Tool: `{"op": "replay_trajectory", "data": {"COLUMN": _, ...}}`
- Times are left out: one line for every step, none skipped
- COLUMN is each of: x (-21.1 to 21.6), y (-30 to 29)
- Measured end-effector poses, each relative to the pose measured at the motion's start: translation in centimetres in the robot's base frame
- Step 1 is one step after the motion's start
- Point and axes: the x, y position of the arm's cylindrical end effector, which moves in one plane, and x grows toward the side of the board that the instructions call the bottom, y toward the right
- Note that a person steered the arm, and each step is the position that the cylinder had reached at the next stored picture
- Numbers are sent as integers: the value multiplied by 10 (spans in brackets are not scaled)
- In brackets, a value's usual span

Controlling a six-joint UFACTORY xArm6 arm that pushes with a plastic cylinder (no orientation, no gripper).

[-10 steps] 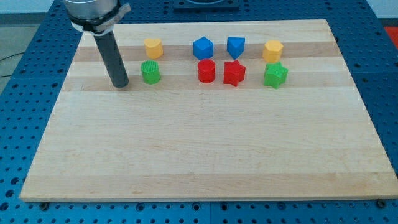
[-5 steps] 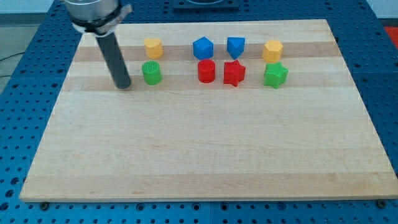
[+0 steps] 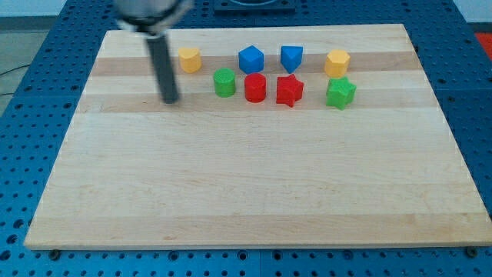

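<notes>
The wooden board (image 3: pixel 246 177) lies on a blue perforated bench (image 3: pixel 31 115). All eight blocks sit in two rows near the board's top edge; the board's wide lower part, toward the view's bottom, holds only bare wood.

The rod (image 3: pixel 163 69) stands upright (its image is motion-blurred), and my tip (image 3: pixel 169 100) rests on the board toward the view's left. The rig carries no fingers, so no grasp state applies.

Nearest blocks: the green cylinder (image 3: pixel 224 82) lies to the tip's right, apart from it, with a clear gap between. The yellow block (image 3: pixel 189 59) sits above and slightly right of the tip, just beside the rod's shaft.

The green cylinder stands just beside the red cylinder (image 3: pixel 255 88), followed rightward by the red star (image 3: pixel 289 90) and the green star (image 3: pixel 340 92). In the upper row, the blue block (image 3: pixel 250 59), a second blue block (image 3: pixel 291 58) and a second yellow block (image 3: pixel 337 63) continue toward the view's right.
</notes>
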Motion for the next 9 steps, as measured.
{"op": "replay_trajectory", "data": {"x": -44, "y": -30}}
{"op": "replay_trajectory", "data": {"x": -71, "y": -12}}
{"op": "replay_trajectory", "data": {"x": -89, "y": -10}}
{"op": "replay_trajectory", "data": {"x": -98, "y": 26}}
{"op": "replay_trajectory", "data": {"x": -95, "y": 68}}
{"op": "replay_trajectory", "data": {"x": -91, "y": 85}}
{"op": "replay_trajectory", "data": {"x": -79, "y": 102}}
{"op": "replay_trajectory", "data": {"x": -73, "y": 104}}
{"op": "replay_trajectory", "data": {"x": -73, "y": 32}}
